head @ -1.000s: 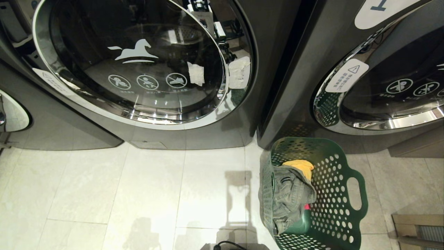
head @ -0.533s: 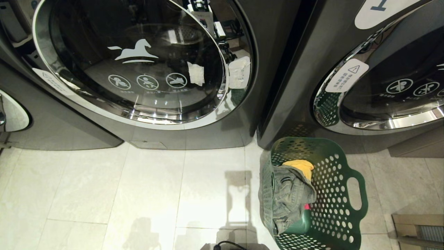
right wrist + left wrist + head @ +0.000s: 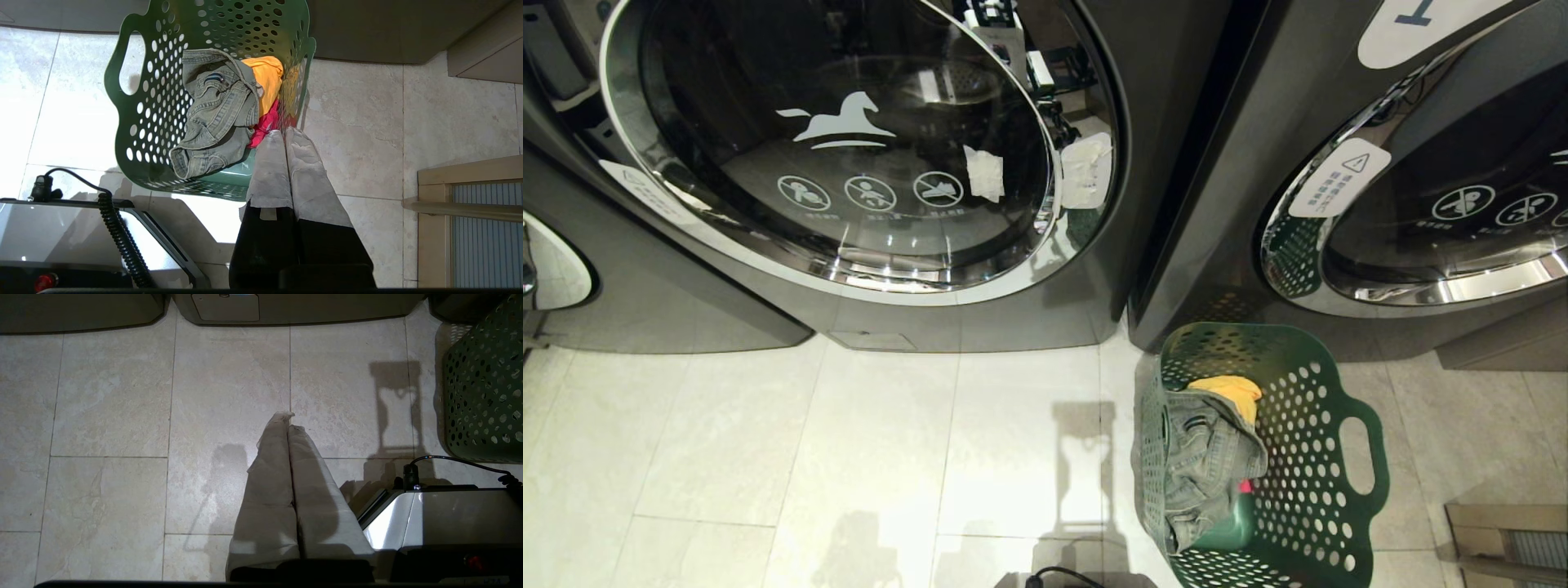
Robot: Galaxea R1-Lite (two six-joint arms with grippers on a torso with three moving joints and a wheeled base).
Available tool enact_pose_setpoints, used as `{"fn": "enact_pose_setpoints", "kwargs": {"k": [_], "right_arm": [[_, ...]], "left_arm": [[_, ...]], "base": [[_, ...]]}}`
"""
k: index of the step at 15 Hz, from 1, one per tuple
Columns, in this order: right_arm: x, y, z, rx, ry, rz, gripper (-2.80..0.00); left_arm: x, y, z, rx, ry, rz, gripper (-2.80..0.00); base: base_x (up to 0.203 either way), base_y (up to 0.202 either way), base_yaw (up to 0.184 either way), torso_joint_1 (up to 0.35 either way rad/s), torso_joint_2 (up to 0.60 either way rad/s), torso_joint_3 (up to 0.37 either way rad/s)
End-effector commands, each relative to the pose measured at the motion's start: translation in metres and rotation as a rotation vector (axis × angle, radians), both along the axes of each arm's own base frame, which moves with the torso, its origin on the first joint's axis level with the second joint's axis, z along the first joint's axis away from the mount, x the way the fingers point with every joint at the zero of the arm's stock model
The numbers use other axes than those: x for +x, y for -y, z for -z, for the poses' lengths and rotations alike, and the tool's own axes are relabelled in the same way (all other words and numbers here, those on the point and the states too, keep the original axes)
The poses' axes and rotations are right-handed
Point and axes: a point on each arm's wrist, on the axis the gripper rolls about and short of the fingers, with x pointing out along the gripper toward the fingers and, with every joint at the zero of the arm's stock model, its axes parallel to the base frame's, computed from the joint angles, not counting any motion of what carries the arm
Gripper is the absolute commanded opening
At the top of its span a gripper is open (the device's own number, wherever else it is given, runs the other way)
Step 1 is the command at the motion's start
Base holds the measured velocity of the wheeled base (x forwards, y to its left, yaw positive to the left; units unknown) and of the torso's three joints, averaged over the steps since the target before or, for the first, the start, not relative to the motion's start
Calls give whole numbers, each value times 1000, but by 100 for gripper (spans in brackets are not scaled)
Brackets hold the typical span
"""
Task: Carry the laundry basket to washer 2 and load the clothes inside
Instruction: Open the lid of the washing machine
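On my head feed I see pale, marbled floor tiles (image 3: 768,457) with thin grout lines, and a tall narrow shadow (image 3: 1082,465) lying across them near the middle. To the right stands a dark grey washer (image 3: 1225,204) with a chrome-rimmed round door, a white warning sticker (image 3: 1339,177) on the rim and a white label (image 3: 1421,24) cut off at the top edge, while another large chrome-rimmed door (image 3: 556,269) fills most of the upper left. Low on the right I can make out a light wooden frame (image 3: 470,204) around a ribbed panel, standing on the tiles.
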Motion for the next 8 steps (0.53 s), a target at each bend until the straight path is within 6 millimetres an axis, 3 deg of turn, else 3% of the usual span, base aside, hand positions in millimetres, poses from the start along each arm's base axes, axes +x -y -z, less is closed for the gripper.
{"fn": "enact_pose_setpoints", "kwargs": {"k": [1,8], "right_arm": [[0,0,0,1,-4,0,-280],[0,0,0,-2,-5,0,-280]], "left_arm": [[0,0,0,0,-7,0,-280],[0,0,0,-1,-9,1,-280]], "base": [[0,0,0,0,0,0],[0,0,0,1,1,14]]}}
